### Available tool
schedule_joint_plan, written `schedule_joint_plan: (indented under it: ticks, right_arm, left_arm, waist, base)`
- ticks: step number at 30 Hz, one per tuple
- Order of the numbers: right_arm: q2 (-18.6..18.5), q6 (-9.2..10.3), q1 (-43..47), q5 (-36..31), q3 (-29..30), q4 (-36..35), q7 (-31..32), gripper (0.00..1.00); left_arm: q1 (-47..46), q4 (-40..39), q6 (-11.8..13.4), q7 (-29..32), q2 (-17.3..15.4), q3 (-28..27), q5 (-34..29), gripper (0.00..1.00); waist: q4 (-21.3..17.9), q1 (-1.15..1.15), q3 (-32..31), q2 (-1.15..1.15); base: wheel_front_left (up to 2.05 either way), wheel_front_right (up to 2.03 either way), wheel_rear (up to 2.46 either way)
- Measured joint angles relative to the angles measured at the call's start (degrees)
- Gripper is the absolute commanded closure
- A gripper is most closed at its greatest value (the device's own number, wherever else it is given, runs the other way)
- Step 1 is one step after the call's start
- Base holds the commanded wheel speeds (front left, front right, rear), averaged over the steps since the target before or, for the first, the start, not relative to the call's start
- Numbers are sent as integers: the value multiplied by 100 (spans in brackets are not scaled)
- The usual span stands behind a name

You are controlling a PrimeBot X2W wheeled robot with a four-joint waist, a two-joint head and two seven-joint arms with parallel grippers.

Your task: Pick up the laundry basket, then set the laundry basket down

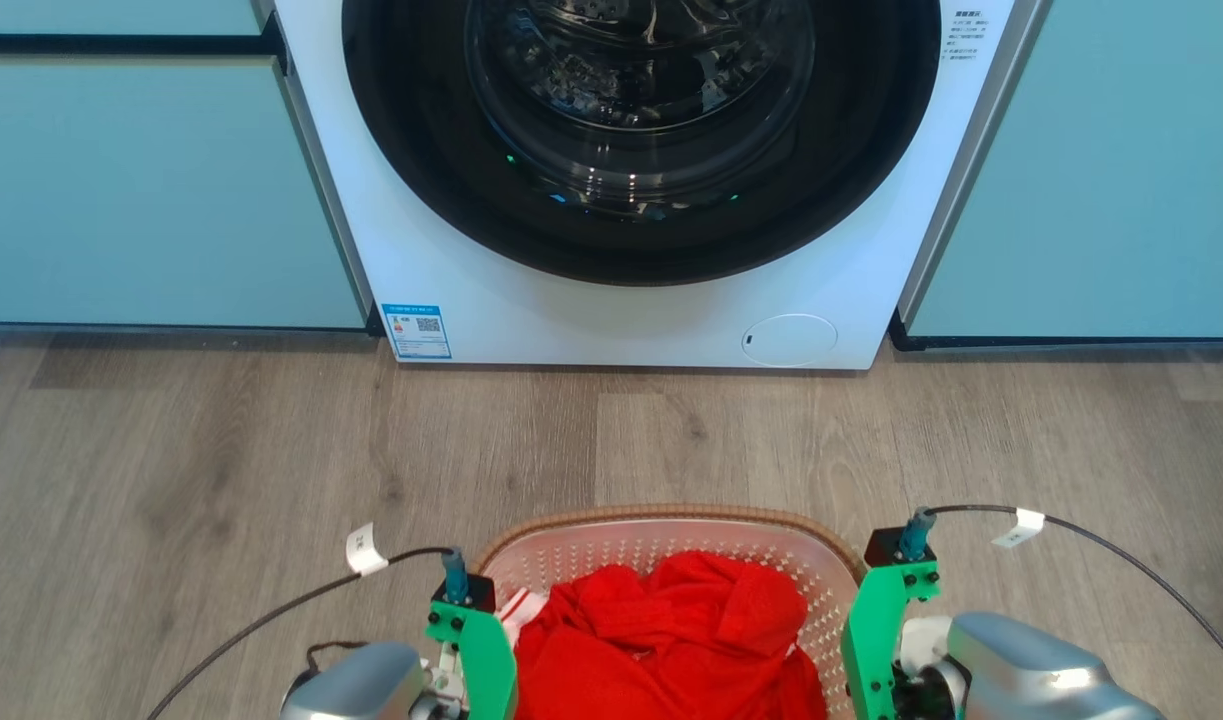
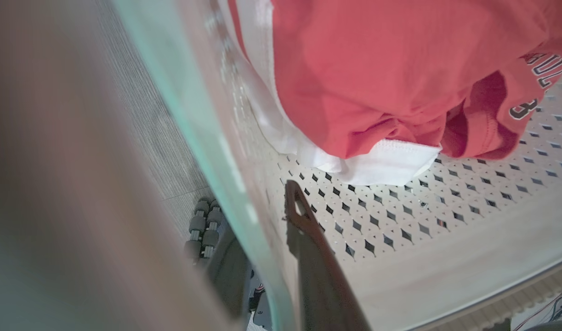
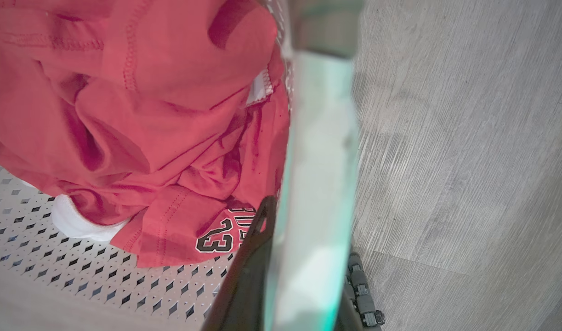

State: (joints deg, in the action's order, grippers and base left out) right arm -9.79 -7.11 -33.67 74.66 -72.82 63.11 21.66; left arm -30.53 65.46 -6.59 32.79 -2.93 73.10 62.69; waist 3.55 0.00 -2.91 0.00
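Note:
The laundry basket (image 1: 671, 522), white and perforated with a brown rim, sits at the bottom middle of the head view between my two arms. A red garment (image 1: 671, 640) with white trim lies inside it. My left gripper (image 2: 262, 220) straddles the basket's left wall, one dark finger (image 2: 303, 220) inside, and is shut on that wall. My right gripper (image 3: 308, 230) clamps the right wall the same way, its dark finger (image 3: 258, 230) inside beside the red cloth. The basket's base is hidden, so I cannot tell whether it touches the floor.
A white front-loading washer (image 1: 471, 260) with a dark round door stands straight ahead, between pale teal cabinets (image 1: 151, 190). Bare wood-look floor (image 1: 271, 450) lies between the washer and the basket. Black cables (image 1: 1121, 560) arc off both wrists.

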Motion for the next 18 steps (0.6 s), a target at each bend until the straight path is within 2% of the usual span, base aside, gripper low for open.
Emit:
schedule_joint_plan:
  ticks: [18]
  right_arm:
    - [0,0,0,22,-9,16,22,100]
  left_arm:
    - [-4,-1,-1,42,0,22,59,100]
  waist:
    - [7,0,9,0]
  base:
    - [0,0,0]
